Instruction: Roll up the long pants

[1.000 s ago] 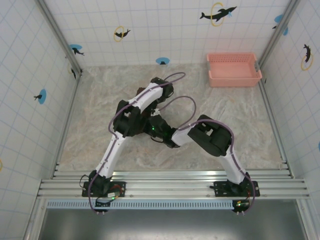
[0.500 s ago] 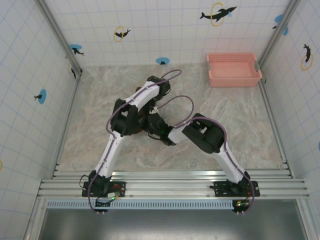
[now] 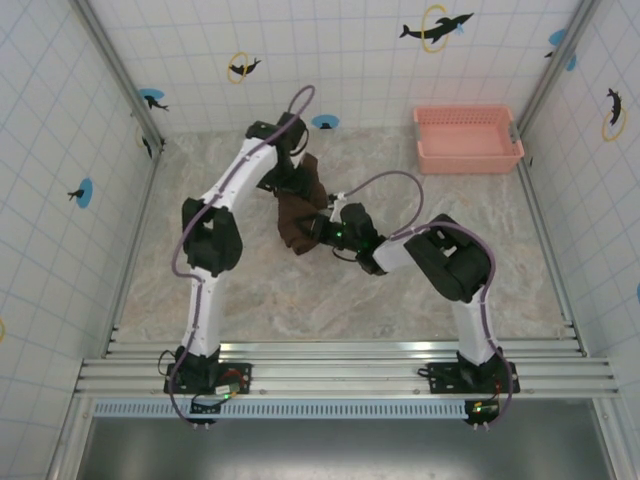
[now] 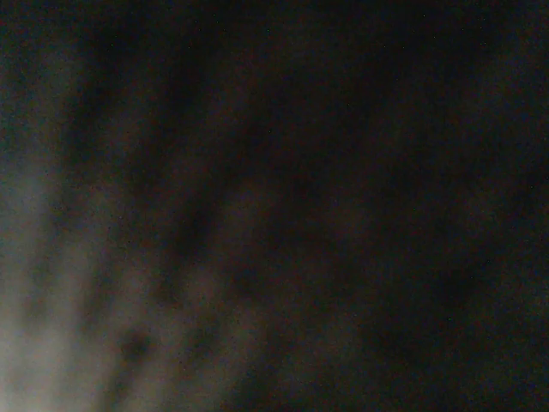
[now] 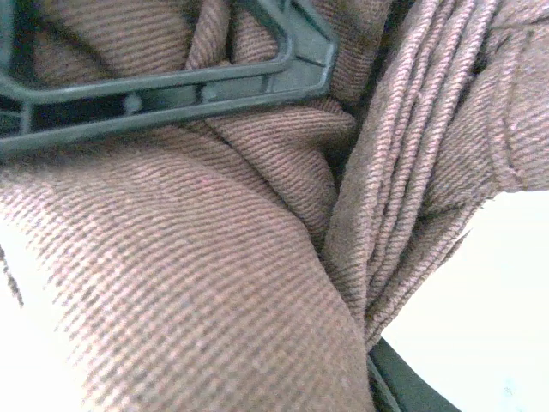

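Left pincer (image 3: pixel 296 168) tips hidden by long pants (image 3: pixel 297 215).

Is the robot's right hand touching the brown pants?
Touching. In the right wrist view, a finger of the right gripper presses into the long pants, with cloth bunched against it.

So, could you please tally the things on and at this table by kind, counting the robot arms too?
long pants: 1
pink basket: 1
robot arms: 2 (left arm, right arm)
Total: 4
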